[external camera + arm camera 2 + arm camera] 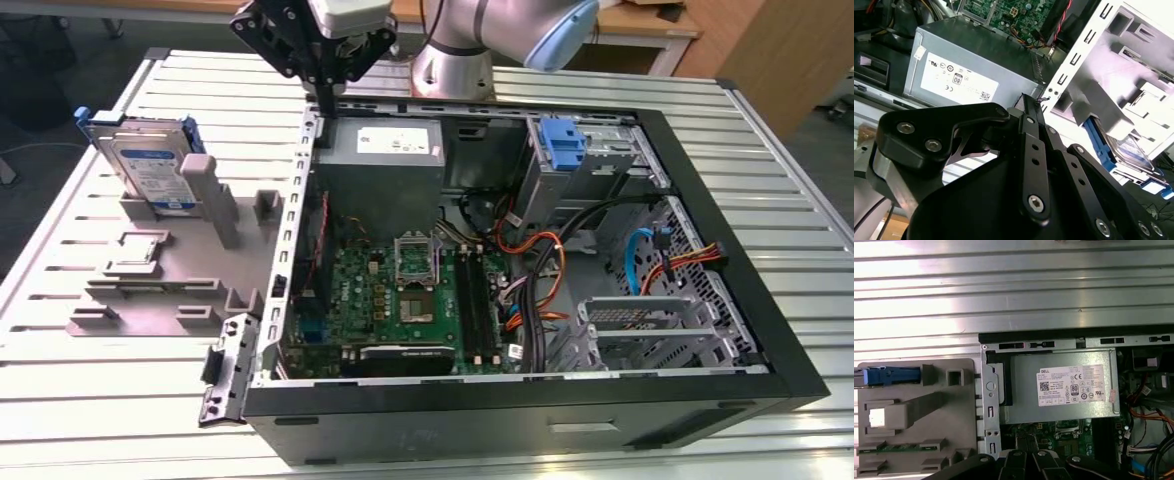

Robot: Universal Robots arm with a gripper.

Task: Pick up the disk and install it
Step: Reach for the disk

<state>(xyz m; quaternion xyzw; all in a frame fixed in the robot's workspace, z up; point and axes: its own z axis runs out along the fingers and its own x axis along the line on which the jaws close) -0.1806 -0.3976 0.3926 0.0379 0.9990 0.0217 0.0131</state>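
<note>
- One disk (pixel 140 165) stands on edge in a slot at the far end of a grey fixture (pixel 160 290), on the exterior view's left.
- It is a flat, silver-grey rectangle with a white-and-blue label on its broad near face. A blue plastic carrier frames its edges, and blue tabs poke out at the upper corners.
- In the second wrist view the disk (pixel 1126 147) shows a silver face with a blue rail along one side, seated among the fixture's grey posts.
- In the first wrist view it is seen edge-on as a thin blue strip (pixel 891 376) at the fixture's edge.
- The gripper (pixel 324 105) hangs over the far left corner of the open case (pixel 534 400), well apart from the disk. Its fingers are pressed together with nothing between them.
- Just beside the fingertips sits the grey power supply (pixel 387 145), in the far left of the case.
- The case lies on its side on a ribbed metal table (pixel 107 400), right of the fixture.
- Inside it are a green board (pixel 400 300), bundled cables, a blue bracket (pixel 561 145) in the far bay and a metal cage (pixel 654 330) at the near right.
</note>
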